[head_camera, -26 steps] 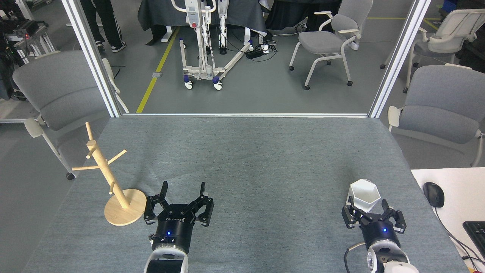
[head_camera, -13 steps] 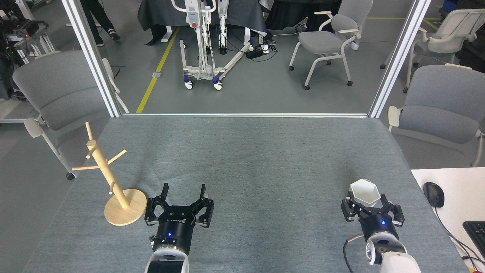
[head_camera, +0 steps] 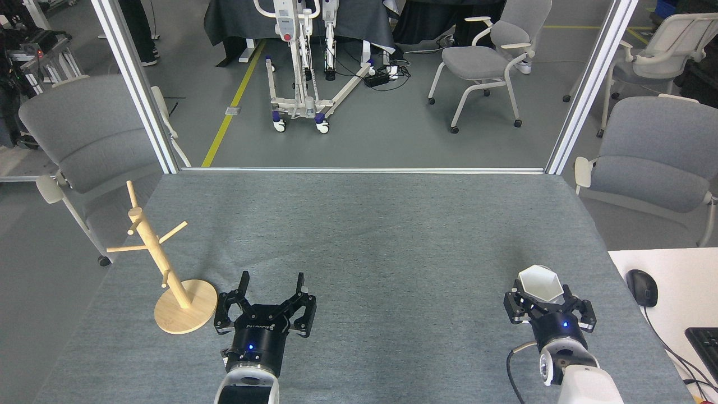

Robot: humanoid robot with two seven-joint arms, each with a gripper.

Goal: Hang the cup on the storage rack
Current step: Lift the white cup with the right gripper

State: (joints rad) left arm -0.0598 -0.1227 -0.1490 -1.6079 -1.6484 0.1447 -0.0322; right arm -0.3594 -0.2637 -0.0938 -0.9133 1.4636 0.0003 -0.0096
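The white faceted cup stands upright on the grey table near its front right. My right gripper comes at it from the near side, one finger on each side of the cup's lower part, jaws spread and open. Whether the fingers touch the cup is not visible. The wooden storage rack stands on its round base at the front left, its pegs bare. Just right of that base my left gripper rests open with nothing between its fingers.
The grey cloth-covered table stretches back to a metal frame edge. A white desk with a black mouse and a keyboard adjoins the table's right side. Grey chairs stand to either side beyond the table.
My right gripper has slid forward until its fingers flank the cup, which has stayed in place. The left arm has not moved. A person in the background has shifted their legs.
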